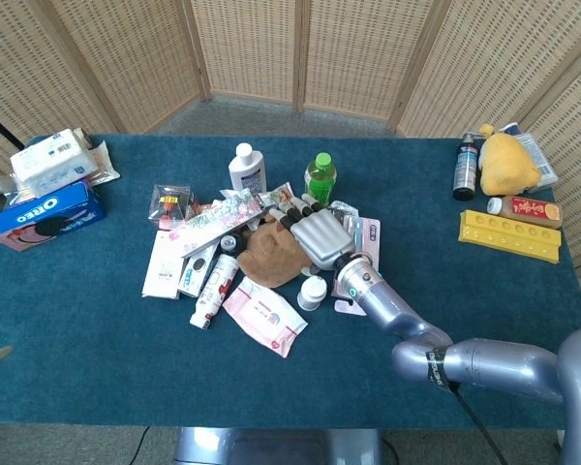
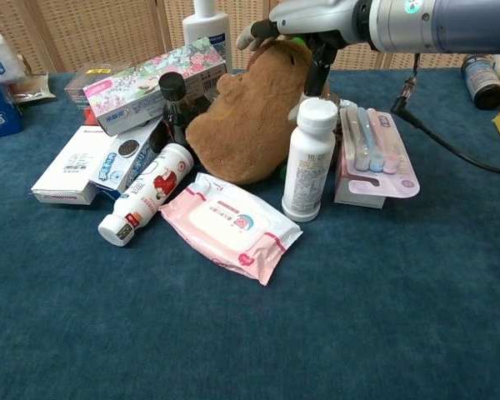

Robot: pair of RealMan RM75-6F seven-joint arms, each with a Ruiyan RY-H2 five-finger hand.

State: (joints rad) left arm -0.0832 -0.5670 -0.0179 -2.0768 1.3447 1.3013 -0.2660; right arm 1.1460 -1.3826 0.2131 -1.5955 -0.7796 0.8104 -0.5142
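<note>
My right hand [image 1: 317,235] hangs palm down over a brown plush toy [image 1: 271,254] in the middle of the pile. Its fingers are spread across the toy's top [image 2: 246,117]. In the chest view the right hand [image 2: 304,18] reaches its thumb down between the toy and the cap of a white pill bottle [image 2: 308,160]. That bottle [image 1: 312,292] leans, tilted with its cap toward the right, and the thumb touches it or comes very close. Nothing is visibly held. Of my left hand only a fingertip shows, at the left edge of the head view.
Around the toy lie a floral box [image 2: 154,79], a small red-and-white bottle [image 2: 146,204], a pink wet-wipes pack [image 2: 231,225] and a toothbrush pack [image 2: 375,150]. A green bottle [image 1: 320,174] stands behind. An Oreo box [image 1: 44,215] sits far left, a yellow tray [image 1: 508,235] far right.
</note>
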